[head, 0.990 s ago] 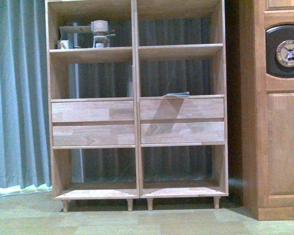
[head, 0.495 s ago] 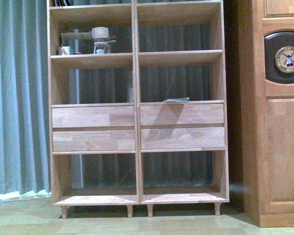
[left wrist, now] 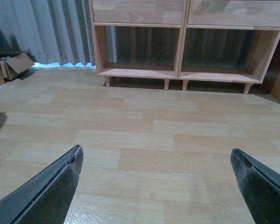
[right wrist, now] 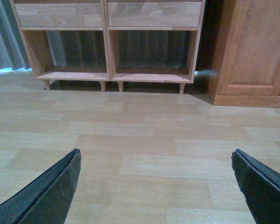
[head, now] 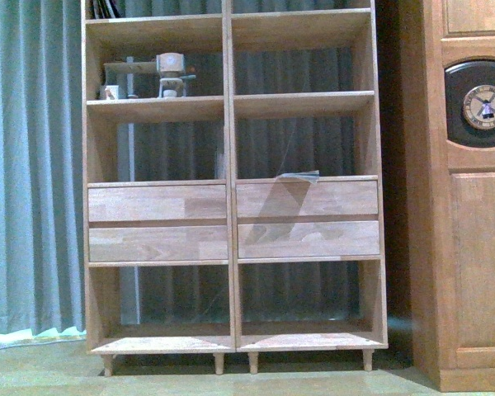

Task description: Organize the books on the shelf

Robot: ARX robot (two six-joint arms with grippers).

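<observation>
I'm facing the shelf (head: 229,165) head-on through the front camera; it is standing on short peg legs against a grey curtain (head: 33,165). A thin teal book (head: 299,176) is lying flat on the ledge just above the right-hand drawer fronts (head: 307,200), one corner hanging over the edge. Its cover is too dim for me to read anything. A few tilted book spines (head: 106,7) are peeking in at the top of the upper-left compartment, also too small to read. One level below them a wooden figure (head: 172,74) is sitting.

To the right, a darker cabinet (head: 478,247) is showing a round clock (head: 485,106); I'm not managing to make out its markings.

The left gripper (left wrist: 154,186) is hanging over bare floor (left wrist: 144,130) with its fingers (left wrist: 51,186) spread wide and holding nothing, a cardboard box (left wrist: 17,64) off by the curtain. The right gripper (right wrist: 154,186) is likewise gaping wide and empty, well short of the shelf's bottom compartments.
</observation>
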